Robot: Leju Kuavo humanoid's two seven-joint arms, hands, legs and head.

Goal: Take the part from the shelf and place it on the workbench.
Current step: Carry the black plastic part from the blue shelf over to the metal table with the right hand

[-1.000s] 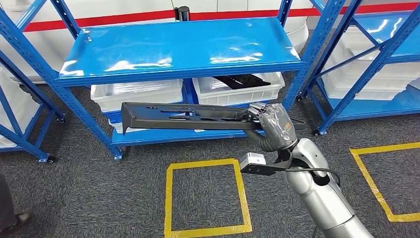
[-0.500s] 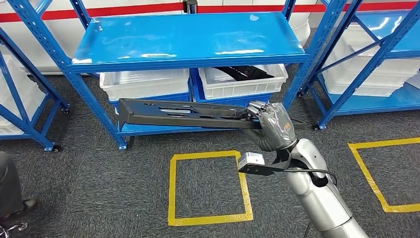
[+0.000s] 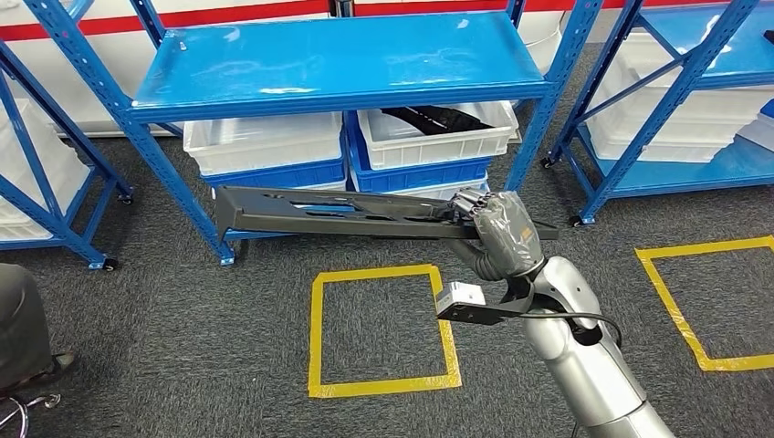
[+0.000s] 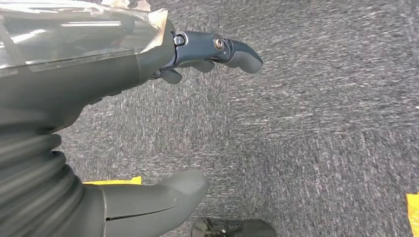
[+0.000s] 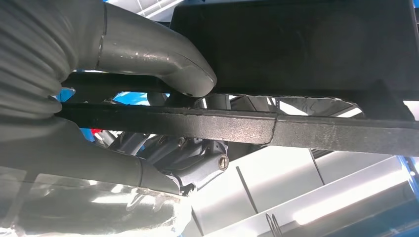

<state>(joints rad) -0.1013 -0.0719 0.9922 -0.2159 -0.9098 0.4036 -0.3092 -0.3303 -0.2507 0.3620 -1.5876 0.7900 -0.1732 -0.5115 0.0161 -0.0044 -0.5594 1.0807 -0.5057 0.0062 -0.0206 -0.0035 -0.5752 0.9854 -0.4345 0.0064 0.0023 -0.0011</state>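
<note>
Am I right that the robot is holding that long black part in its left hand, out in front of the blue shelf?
Not quite: the right hand grips the long black part, as the head view shows. The left hand holds nothing, its fingers apart above the carpet. The rest stands: the part is held out in front of the blue shelf.

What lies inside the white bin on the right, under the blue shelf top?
A long black part lies slanted in the white bin. The blue shelf top covers the bin's rear, so anything there is hidden.
</note>
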